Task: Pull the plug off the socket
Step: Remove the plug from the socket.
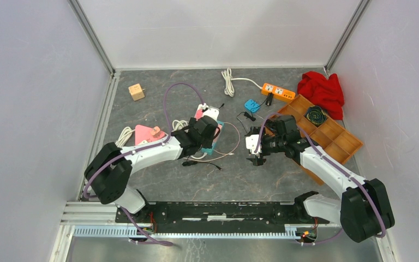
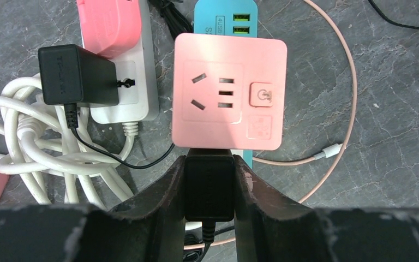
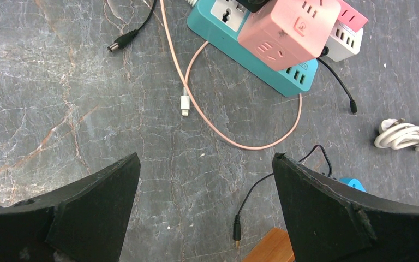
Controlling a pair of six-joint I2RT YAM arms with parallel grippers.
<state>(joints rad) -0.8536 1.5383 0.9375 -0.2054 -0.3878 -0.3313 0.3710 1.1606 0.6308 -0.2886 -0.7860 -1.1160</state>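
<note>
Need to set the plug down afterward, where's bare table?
Bare table lies between the near rail and the loose cables, and around the wooden cube far left. Crowded around the teal power strip and white cords.

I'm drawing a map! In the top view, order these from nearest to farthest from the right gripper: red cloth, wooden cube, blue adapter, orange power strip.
From the right gripper:
1. blue adapter, just beyond it
2. orange power strip, farther back
3. red cloth, back right corner
4. wooden cube, far left

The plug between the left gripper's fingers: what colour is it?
Black. The plug shows best in the left wrist view.
</note>
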